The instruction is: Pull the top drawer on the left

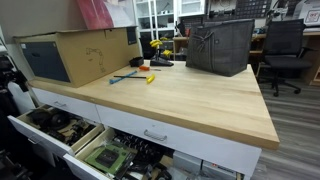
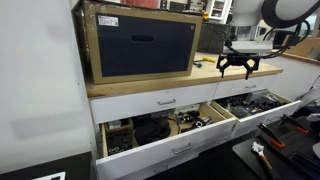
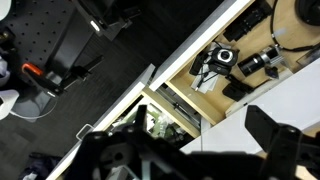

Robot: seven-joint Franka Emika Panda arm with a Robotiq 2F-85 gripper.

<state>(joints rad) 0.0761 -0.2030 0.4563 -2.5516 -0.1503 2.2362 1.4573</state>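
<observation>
Black end effector (image 2: 238, 70), jaws spread, shows whole in an exterior view.

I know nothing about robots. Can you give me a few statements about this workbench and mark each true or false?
1. The end effector is open and holds nothing. True.
2. Every drawer is shut. False: the lower drawers stand open, showing tools.
3. A cardboard box sits on the bench. True.
4. The grey bag lies on the floor. False: it stands on the bench.
</observation>
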